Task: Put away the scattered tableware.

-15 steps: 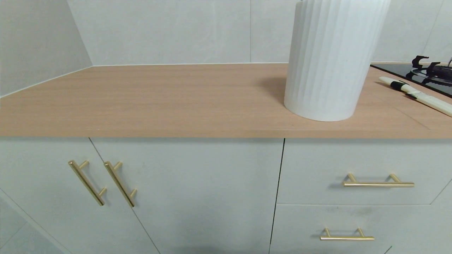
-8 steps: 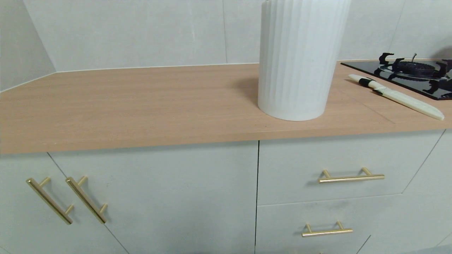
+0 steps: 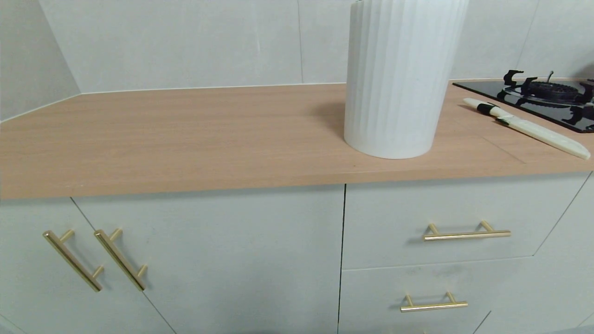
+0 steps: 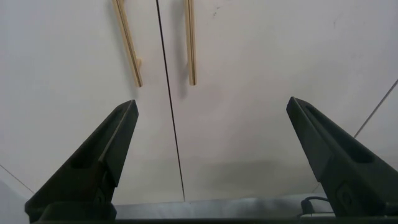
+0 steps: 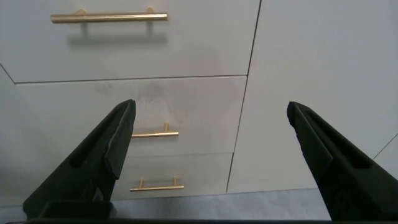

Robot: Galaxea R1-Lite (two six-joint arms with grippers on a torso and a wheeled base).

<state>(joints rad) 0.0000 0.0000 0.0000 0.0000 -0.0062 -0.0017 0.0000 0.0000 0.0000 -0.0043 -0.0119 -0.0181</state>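
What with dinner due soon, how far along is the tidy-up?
Done: nothing visibly; the inside of the holder is hidden. In hand: nothing; the left gripper and right gripper hang before the cabinet, jaws open and empty. To do: the knife lies on the counter beside the hob; it needs stowing.

place: kitchen — wooden countertop (image 3: 185,139) | black gas hob (image 3: 543,95) | white cabinets with brass handles (image 3: 466,234) — tiled wall (image 3: 185,41)
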